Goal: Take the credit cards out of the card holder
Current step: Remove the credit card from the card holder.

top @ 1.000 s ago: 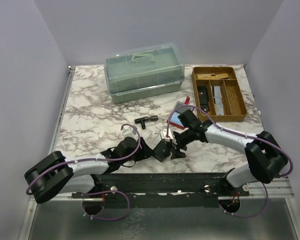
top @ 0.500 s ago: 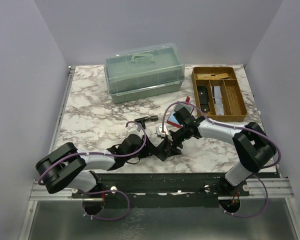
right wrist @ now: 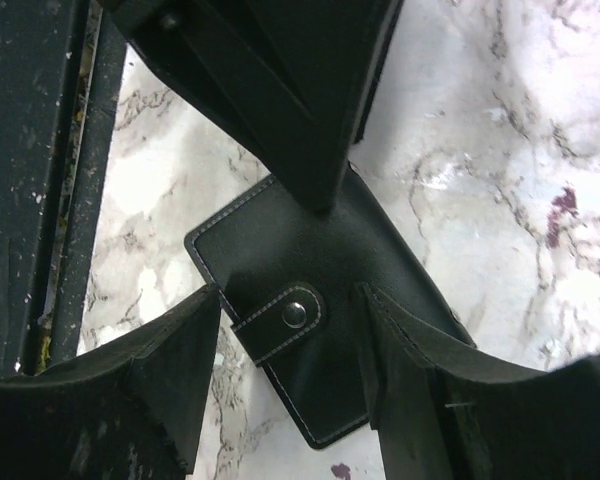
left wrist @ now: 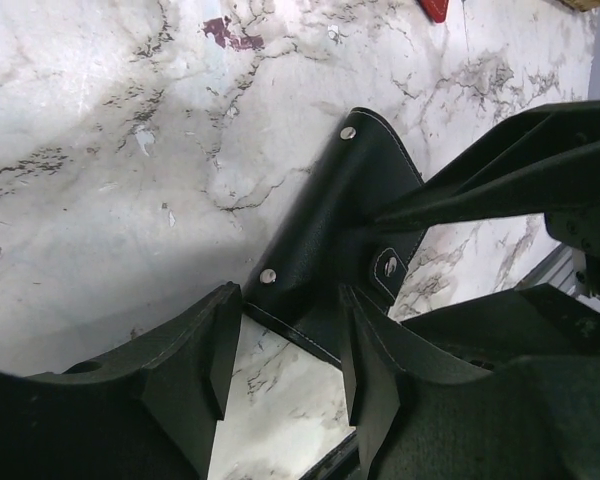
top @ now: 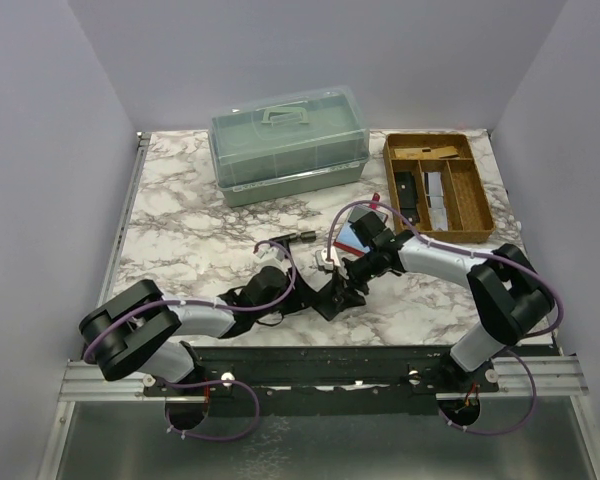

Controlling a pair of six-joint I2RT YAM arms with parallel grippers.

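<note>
The black leather card holder (right wrist: 310, 270) lies flat on the marble near the front edge, its snap strap (right wrist: 285, 318) fastened. It also shows in the left wrist view (left wrist: 330, 225) and the top view (top: 337, 297). My left gripper (left wrist: 285, 360) is open, its jaws at the holder's near edge. My right gripper (right wrist: 290, 380) is open and hovers over the strap end, with one jaw on each side. A left finger (right wrist: 280, 110) reaches onto the holder from the far side. A pale blue card (top: 355, 236) lies on the table behind my right wrist.
A green lidded box (top: 288, 142) stands at the back. A brown divided tray (top: 480, 215) with black and silvery items is at the back right. A black T-shaped part (top: 292, 240) and a small red item (top: 376, 199) lie mid-table. The black rail (right wrist: 40, 180) runs along the front edge.
My left arm has moved slightly right and forward, its gripper still at the card holder. My right gripper has shifted slightly left onto the holder. The holder stays shut.
</note>
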